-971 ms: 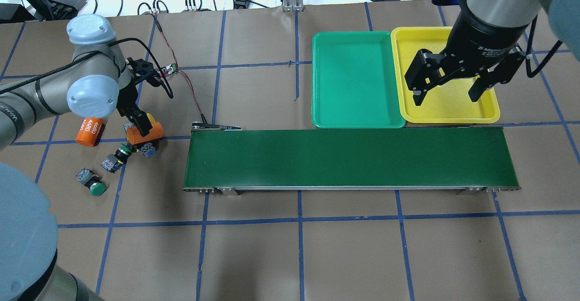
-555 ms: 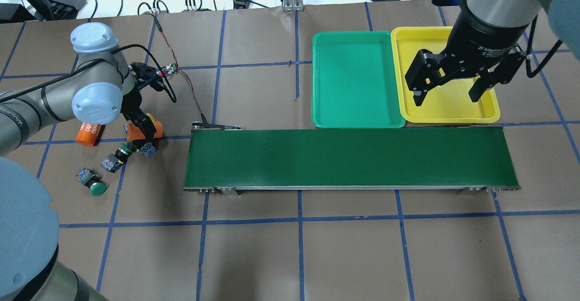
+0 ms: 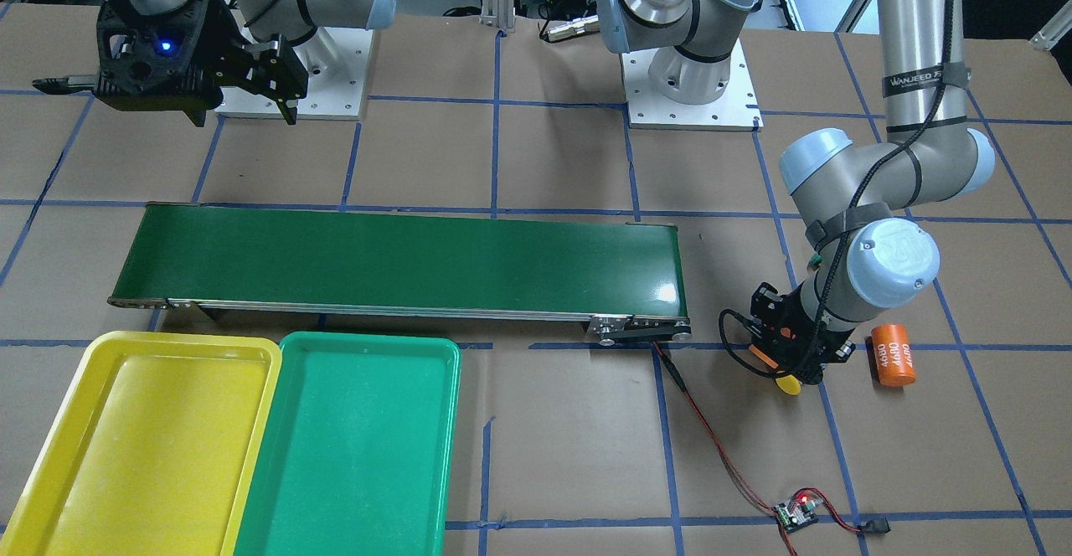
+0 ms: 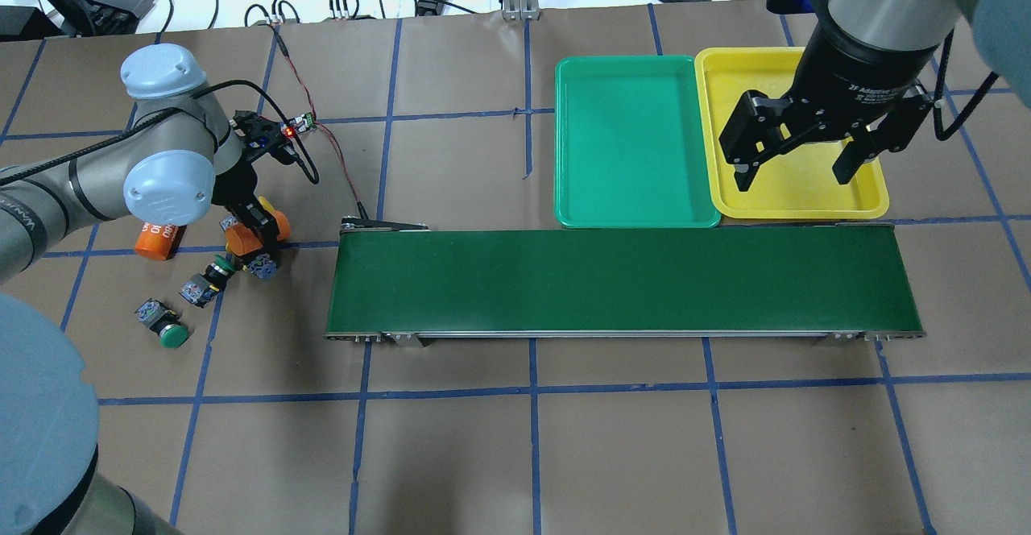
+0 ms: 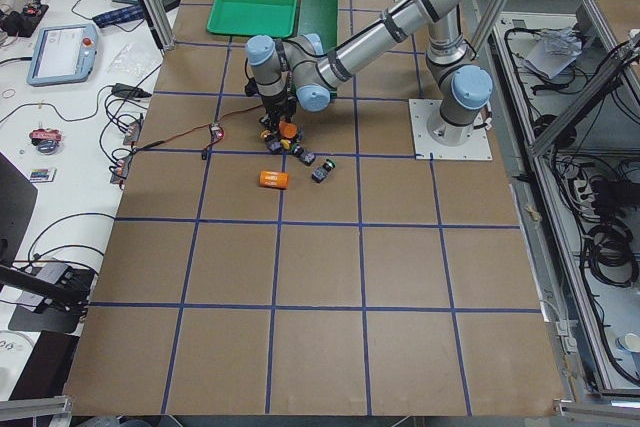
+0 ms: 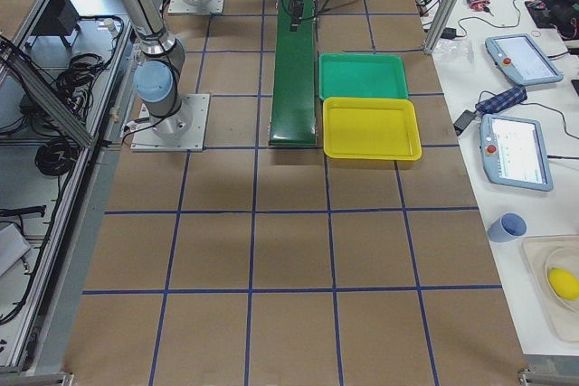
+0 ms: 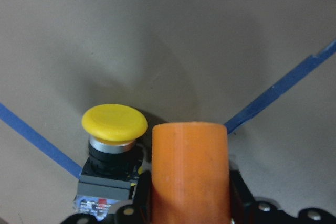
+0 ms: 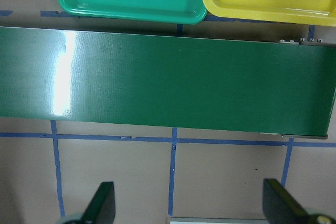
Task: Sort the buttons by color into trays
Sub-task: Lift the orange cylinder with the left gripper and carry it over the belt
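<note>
Green buttons (image 4: 167, 328): two lie tipped over on the paper, well off the left end of the belt (image 4: 620, 281). The second green button (image 4: 208, 279) lies nearer to the belt.
Left gripper (image 4: 251, 229): it sits low, near the belt's left end. An orange piece (image 7: 189, 174) is held between the fingers, which are about half open.
Yellow button (image 7: 114, 129): it sits just beside that orange piece, off the belt's left end.
Handling: we judge it light, hard and sturdy. The smooth domed cap would slip, so we would pinch the square black body under it, across the flat sides.
Trays: the green tray (image 4: 632, 140) and yellow tray (image 4: 793, 188) sit side by side, against the belt's far edge, towards its right end. We see no button in either.
Right gripper (image 4: 796, 175): it is held high near the belt's right end, fingers wide apart, holding nothing.
</note>
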`<act>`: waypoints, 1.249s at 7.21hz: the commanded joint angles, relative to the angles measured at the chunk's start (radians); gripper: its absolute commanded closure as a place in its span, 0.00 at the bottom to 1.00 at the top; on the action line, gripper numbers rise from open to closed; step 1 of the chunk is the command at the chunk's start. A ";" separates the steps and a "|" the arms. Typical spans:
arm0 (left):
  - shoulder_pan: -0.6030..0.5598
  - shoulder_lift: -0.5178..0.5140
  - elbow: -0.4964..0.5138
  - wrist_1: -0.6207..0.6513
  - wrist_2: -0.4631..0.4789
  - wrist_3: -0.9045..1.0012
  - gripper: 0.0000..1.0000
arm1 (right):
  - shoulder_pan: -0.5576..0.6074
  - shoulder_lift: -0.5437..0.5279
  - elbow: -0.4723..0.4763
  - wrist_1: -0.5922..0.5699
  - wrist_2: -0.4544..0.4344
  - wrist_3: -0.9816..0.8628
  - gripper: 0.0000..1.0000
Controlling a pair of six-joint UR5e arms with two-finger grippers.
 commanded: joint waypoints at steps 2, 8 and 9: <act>-0.019 0.150 0.035 -0.219 -0.130 0.076 1.00 | 0.000 0.001 -0.001 -0.012 0.007 -0.002 0.00; -0.231 0.360 -0.221 -0.065 -0.283 0.439 1.00 | 0.000 0.001 -0.001 -0.012 0.013 0.013 0.00; -0.234 0.366 -0.273 -0.028 -0.302 0.443 1.00 | 0.000 0.001 -0.001 -0.017 0.010 0.013 0.00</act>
